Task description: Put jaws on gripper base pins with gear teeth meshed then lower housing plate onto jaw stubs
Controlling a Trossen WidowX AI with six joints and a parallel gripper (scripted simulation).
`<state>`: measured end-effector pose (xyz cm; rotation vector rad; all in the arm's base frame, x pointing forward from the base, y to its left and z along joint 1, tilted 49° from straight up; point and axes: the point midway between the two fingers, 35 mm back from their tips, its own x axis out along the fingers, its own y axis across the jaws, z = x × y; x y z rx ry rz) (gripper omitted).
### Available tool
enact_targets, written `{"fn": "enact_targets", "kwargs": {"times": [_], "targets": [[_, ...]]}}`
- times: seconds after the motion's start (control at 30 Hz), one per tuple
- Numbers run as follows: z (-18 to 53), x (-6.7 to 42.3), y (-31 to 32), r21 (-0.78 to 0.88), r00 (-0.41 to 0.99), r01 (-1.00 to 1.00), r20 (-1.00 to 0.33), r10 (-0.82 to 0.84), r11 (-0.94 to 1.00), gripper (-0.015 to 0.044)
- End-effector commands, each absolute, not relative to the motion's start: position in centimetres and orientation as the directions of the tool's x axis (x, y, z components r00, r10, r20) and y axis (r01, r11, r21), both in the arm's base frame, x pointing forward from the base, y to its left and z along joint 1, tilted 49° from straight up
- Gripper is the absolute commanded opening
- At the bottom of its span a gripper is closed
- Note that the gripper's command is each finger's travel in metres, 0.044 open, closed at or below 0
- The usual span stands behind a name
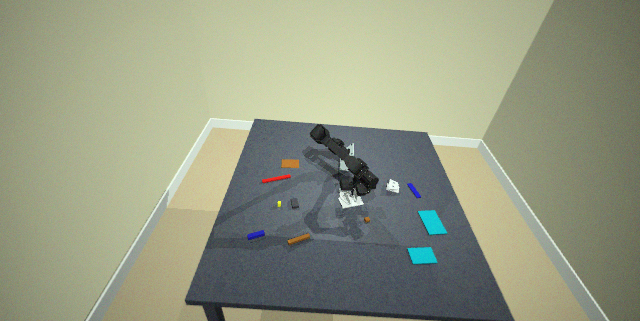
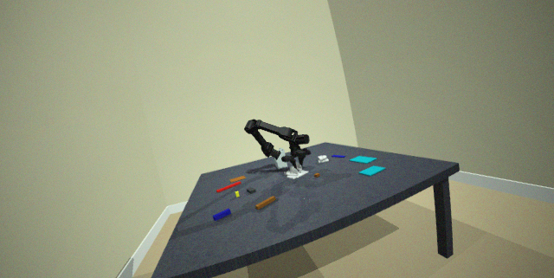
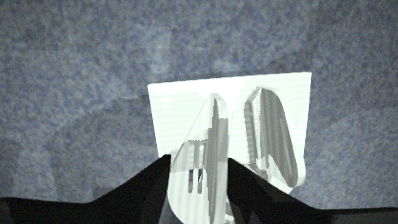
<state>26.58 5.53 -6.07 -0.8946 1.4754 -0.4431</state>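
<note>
The white gripper base (image 1: 356, 204) (image 2: 295, 176) (image 3: 167, 112) lies flat on the table. One white jaw (image 3: 275, 130) stands on its right half in the wrist view, its toothed end partly hidden. My gripper (image 1: 353, 192) (image 2: 298, 165) (image 3: 197, 162) is shut on the other white jaw (image 3: 218, 165), upright and low over the base, left of the first jaw in the wrist view. A gap shows between the jaw tips. My fingers hide the pins, so I cannot tell whether the teeth mesh. A small white piece (image 1: 393, 186) (image 2: 323, 158), seemingly the housing plate, rests right of the base.
A small orange block (image 1: 367, 220) (image 2: 317, 175) lies near the base. A dark block (image 1: 295, 203) (image 2: 251, 190) and several coloured bars lie left. Cyan plates (image 1: 432, 222) (image 1: 422, 255) lie right. A pale piece (image 1: 351, 149) shows partly behind the arm.
</note>
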Motion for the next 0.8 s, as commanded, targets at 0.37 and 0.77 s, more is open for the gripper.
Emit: {"fn": "enact_targets", "kwargs": {"times": [0.37, 0.77], "targets": [[-6.32, 26.66, 5.17, -0.744, 0.099, -0.258, -0.655, -0.749, 0.617, 0.0134], [-6.53, 26.69, 4.94, -0.744, 0.099, -0.258, -0.655, -0.749, 0.617, 0.0134]]}}
